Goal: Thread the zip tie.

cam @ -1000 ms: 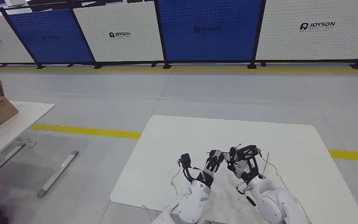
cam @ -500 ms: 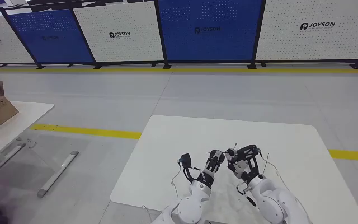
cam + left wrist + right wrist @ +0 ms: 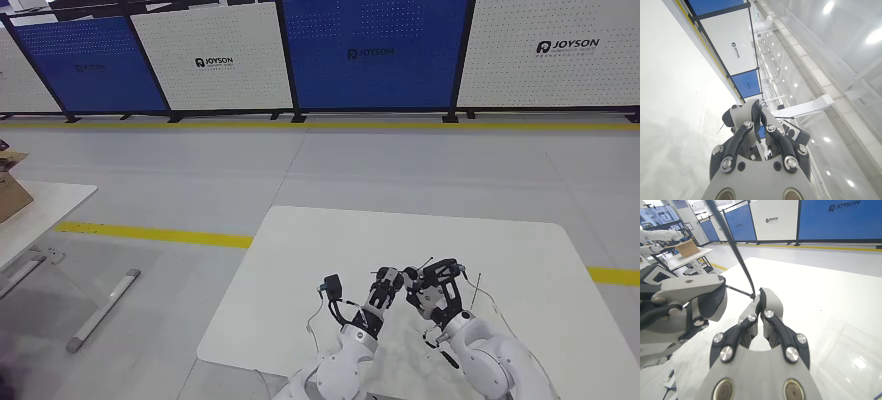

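Top view: the left gripper [image 3: 388,283] and right gripper [image 3: 421,282] hang tip to tip, just apart, above the near part of the flat, matte white rectangular table [image 3: 330,245]. With the 2 tips this close, I judge the threading itself to be the step in hand, not a pickup.

Left wrist view: the left gripper's ribbed black rubber pads [image 3: 757,115], set in smooth grey metal fingers, are pressed flat together.

Right wrist view: the thin, black, flexible nylon zip tie [image 3: 743,262] is held in the air between both grippers. Its small blocky head [image 3: 753,296] is pinched at the very tip of the right gripper's closed jaws. 1 flat length of strap springs upward from there in a stiff curve. A 2nd, narrower length crosses to the left gripper and disappears between its closed jaws. I cannot tell whether the tail has entered the head's slot.

The next move likely calls for holding the head steady and feeding the springy tail straight along the slot. A clear, glossy plastic tray [image 3: 848,351] lies close in on the table.
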Controlling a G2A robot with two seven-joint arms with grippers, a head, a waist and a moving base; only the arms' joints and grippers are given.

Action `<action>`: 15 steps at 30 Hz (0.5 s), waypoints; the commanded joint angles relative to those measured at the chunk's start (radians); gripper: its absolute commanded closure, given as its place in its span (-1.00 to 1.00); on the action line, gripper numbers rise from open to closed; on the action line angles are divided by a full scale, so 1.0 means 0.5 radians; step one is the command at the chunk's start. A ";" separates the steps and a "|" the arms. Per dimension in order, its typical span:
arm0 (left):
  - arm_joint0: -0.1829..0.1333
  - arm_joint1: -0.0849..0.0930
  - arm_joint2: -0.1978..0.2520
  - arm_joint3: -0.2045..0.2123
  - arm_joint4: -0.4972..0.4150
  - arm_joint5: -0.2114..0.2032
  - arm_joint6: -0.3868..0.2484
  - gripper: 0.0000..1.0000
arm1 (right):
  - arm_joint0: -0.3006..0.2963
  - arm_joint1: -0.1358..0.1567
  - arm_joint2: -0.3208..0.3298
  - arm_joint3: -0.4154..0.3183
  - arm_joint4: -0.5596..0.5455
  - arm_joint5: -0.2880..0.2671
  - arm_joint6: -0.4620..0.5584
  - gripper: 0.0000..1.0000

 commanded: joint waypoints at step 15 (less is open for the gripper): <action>-0.014 -0.007 -0.017 0.025 -0.010 0.005 0.043 1.00 | -0.035 0.008 0.037 -0.019 0.068 -0.050 -0.044 0.16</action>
